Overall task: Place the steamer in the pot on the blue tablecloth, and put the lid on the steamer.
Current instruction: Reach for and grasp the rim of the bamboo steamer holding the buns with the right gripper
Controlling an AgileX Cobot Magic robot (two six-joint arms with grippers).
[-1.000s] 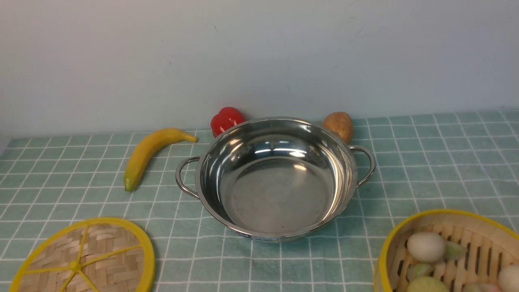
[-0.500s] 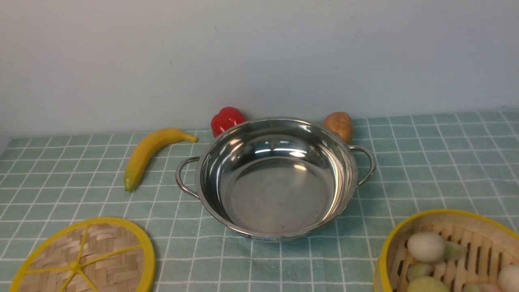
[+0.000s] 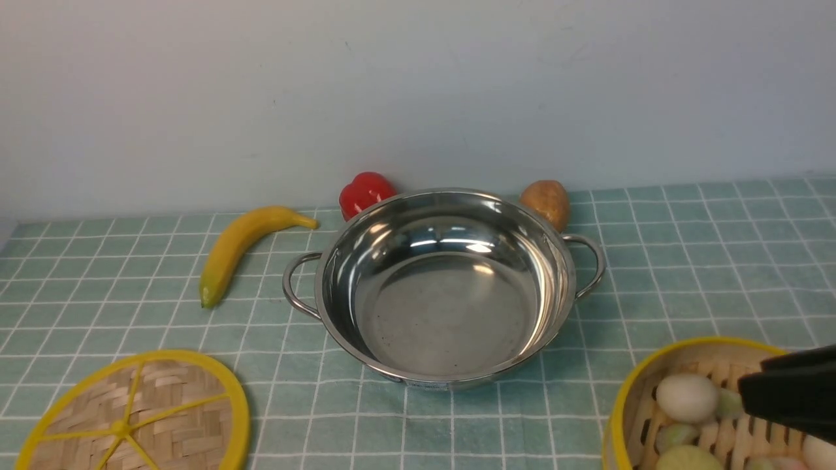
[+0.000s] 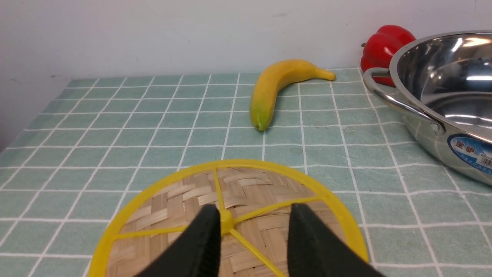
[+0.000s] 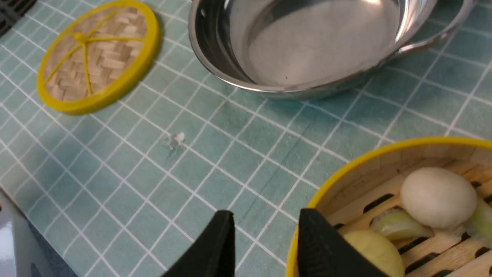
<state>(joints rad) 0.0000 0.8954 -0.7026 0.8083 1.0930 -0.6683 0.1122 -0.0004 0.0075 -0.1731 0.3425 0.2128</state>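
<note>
Two containers share the blue tablecloth [image 3: 686,274]. The pot [image 3: 444,320], frame ctr, sits upright w/ a bare, shiny floor showing only reflections, both wire handles out to the sides. The steamer [image 3: 692,342], lower right corner, stands apart from the pot and carries food pieces on its slats: a white round one [image 3: 686,397] w/ pale green ones [image 3: 676,434] beside it, exact kind hard to say. The lid [image 3: 157,405] lies flat on the cloth in the lower left corner, well apart from both steamer and pot.

Right gripper [image 5: 266,213]: jaws apart, gripping nothing. Its wrist view puts one finger outside the steamer's yellow rim and the other over the inside; contact w/ the wall isn't clear. Left gripper [image 4: 253,207]: jaws likewise apart, hovering over the lid w/ the central knob just beside one finger [image 4: 203,238]; not touching it.

Behind the pot, upper ctr, a red pepper [image 3: 364,190] and a potato [image 3: 547,201] are partly hidden by its rim. A banana [image 3: 235,245] lies left of ctr in full view. Frame edges cut off the btm of the lid and approx half the steamer. The right gripper's dark body covers part of the steamer's interior in the front view; the left gripper is seen only from its own wrist cam. Blue sticker [image 4: 471,152] on the pot's outer wall: print too small to read.
</note>
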